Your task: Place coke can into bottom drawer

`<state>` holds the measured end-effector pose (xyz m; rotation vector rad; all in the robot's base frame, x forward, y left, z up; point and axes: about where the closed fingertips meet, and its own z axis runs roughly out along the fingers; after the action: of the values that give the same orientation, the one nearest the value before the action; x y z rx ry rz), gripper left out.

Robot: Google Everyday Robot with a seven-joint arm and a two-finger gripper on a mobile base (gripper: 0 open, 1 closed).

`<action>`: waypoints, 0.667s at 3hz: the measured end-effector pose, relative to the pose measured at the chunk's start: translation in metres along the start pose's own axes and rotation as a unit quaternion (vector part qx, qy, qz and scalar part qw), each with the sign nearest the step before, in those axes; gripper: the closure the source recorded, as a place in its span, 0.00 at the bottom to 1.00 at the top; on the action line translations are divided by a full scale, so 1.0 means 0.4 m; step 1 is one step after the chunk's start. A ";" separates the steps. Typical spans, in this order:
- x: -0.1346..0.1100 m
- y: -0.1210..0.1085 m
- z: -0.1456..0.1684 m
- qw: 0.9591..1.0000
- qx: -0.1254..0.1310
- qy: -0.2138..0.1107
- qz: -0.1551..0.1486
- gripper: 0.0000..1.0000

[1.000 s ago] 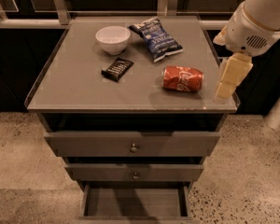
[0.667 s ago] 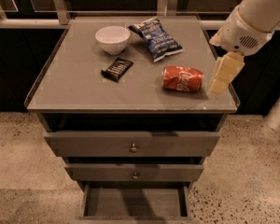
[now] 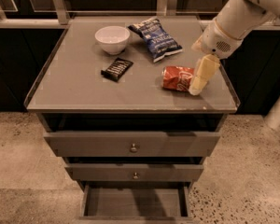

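Since a second ago the pincer (image 3: 198, 82) has slid leftward across the view, from out past the table's (image 3: 79, 94) right edge to a spot over the top, and its cream tip now overlaps the right end of the can (image 3: 175, 78). Nothing else has shifted. It hangs tilted from the white arm that enters at the upper right corner, tip pointing down and a little to the left, low over the surface. Whether it is spread, pressed together or pinching anything I cannot tell, nor whether it really touches the can or only stands in front of it. The can lies on its side on the table, right against the pincer's left flank, red with pale lettering, its long axis running roughly left to right. Farther back from the pincer and to its left lies a blue chip bag (image 3: 155, 38), apart from the can. Well off to the pincer's left, past the can, a dark bar (image 3: 116, 68) lies at a slant, and behind that, near the far edge, a white bowl (image 3: 112, 38) stands upright. Below the pincer and to its left, down the cabinet front, two drawers with round knobs are closed or nearly so, and under them the bottom drawer (image 3: 133, 203) stands pulled out, showing a bare grey floor, well apart from the can.
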<state>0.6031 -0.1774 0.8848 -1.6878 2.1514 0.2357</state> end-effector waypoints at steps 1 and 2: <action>0.000 -0.025 0.079 1.000 -0.023 -0.009 0.005 0.00; 0.018 -0.025 0.154 0.999 -0.047 -0.012 0.018 0.00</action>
<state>0.6238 -0.1637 0.8270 -1.6892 2.1847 0.3699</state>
